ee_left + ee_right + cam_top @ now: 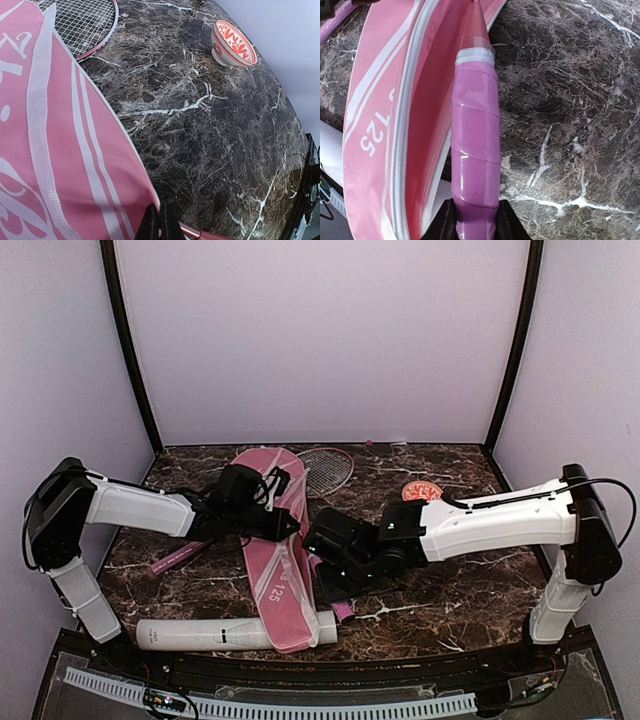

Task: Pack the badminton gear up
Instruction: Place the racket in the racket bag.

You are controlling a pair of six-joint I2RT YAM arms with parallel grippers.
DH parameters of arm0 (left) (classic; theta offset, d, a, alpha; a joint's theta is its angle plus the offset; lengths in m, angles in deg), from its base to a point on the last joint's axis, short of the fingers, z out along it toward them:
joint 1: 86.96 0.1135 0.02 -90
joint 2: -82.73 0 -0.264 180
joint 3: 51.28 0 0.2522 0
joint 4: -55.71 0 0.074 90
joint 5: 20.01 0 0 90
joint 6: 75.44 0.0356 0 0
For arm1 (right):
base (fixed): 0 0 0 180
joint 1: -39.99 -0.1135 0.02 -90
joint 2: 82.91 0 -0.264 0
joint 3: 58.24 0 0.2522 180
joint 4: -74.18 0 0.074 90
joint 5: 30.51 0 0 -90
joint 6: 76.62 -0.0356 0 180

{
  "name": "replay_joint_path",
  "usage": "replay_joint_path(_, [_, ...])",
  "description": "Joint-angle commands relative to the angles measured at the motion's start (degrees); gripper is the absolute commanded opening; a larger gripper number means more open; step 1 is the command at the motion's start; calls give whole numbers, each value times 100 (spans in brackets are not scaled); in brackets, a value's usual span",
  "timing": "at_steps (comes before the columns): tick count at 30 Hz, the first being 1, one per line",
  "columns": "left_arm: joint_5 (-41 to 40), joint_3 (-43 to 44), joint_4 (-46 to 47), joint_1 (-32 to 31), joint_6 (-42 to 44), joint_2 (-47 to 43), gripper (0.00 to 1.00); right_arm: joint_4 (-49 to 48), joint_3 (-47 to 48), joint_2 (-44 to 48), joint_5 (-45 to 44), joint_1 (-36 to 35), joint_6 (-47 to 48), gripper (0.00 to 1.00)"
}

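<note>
Packing barely begun: left gripper [161, 223] pinches pink bag [270, 575] edge at centre, right gripper [474, 220] clamps racket handle [475, 150] beside its zip, possibly part-inserted; second racket [180, 558] and lower-left tube [215, 633] lie outside

Bare table [450, 590] lies open at lower right of the top view. The bag [272, 570], left arm [140, 508] and right arm [490, 520] bar the centre; the tube [200, 633] blocks lower left; a bowl [422, 491] stands right of centre.
</note>
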Motion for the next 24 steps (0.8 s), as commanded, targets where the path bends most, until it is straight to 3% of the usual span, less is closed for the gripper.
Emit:
replay_joint_path(1, [416,-108,-70,-119,57,-284,0,-832,119,-58,-24,106,-77,8])
replay_joint_path(4, [347,-113,-136,-114,54,-296,0,-1100,-83,7,178,110,-64,15])
replay_joint_path(9, [256,-139,-148,-114,9,-305,0,-1295,-172,-38,465,108,-99,17])
replay_joint_path(24, [97,-227,-301,-114,-49,-480,0,-1854,-614,65,1198,232,-50,48])
